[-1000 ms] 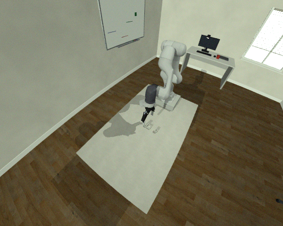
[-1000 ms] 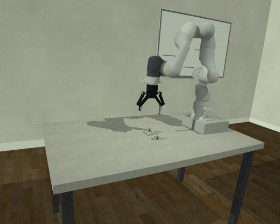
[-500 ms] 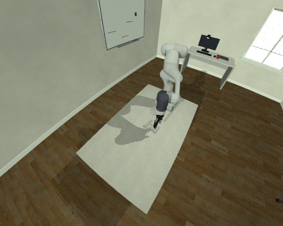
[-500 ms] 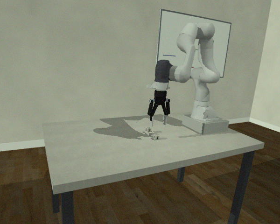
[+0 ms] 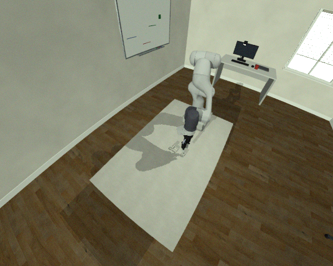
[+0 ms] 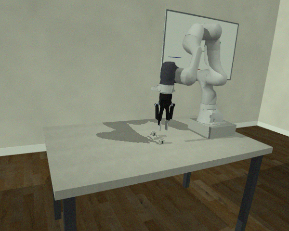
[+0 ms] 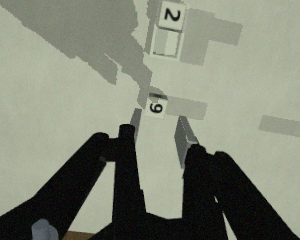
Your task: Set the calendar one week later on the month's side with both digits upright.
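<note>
The small pale tray (image 5: 173, 149) (image 6: 155, 137) (image 7: 163, 56) sits on the table. One white cube (image 6: 153, 133) (image 7: 171, 15) is at one end of it, with a 2 on top and a 3 facing the exterior camera; the other end of the tray holds no cube. A loose white cube (image 5: 182, 154) (image 6: 161, 141) (image 7: 156, 107) lies on the table beside the tray, with a 6 or 9 on top and a 1 facing the exterior camera. My gripper (image 5: 183, 147) (image 6: 163, 129) (image 7: 158, 123) is partly open and empty, its fingertips above the table near the loose cube. The month's name cannot be read.
The table (image 5: 158, 194) (image 6: 110, 161) carries the robot's base block (image 6: 221, 130) at its back right in the exterior view. The arm's shadow falls across the tray area. A desk (image 5: 232, 61) with a monitor (image 5: 245, 50) stands apart by the wall.
</note>
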Tool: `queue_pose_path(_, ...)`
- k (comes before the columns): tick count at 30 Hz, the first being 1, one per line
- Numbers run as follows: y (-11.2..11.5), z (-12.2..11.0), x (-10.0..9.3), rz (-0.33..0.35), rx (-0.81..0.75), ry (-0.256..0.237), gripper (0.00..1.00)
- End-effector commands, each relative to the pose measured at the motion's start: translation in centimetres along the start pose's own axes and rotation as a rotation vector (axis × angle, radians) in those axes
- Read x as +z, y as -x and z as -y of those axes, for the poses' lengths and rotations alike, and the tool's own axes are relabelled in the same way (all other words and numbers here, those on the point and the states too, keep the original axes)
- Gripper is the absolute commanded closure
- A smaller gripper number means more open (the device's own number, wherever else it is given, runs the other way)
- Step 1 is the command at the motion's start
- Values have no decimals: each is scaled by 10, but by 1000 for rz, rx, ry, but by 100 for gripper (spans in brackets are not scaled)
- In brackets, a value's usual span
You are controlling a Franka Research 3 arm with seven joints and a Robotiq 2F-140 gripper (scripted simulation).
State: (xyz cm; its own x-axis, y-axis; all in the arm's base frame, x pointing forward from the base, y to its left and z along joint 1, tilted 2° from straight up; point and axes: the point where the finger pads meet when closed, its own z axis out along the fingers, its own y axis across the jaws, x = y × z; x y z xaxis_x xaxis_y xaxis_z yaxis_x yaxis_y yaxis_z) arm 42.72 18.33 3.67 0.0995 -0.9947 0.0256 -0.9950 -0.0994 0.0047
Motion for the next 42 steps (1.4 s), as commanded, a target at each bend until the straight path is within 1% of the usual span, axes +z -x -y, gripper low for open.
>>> queue_pose_path(1, 0, 2, -1, -1, 23, -4, 72)
queue_pose_path(24, 0, 2, 1, -1, 23, -4, 72)
queue_pose_path(37, 0, 2, 12, -1, 23, -4, 72)
queue_pose_path(42, 0, 2, 19, -1, 23, -4, 72)
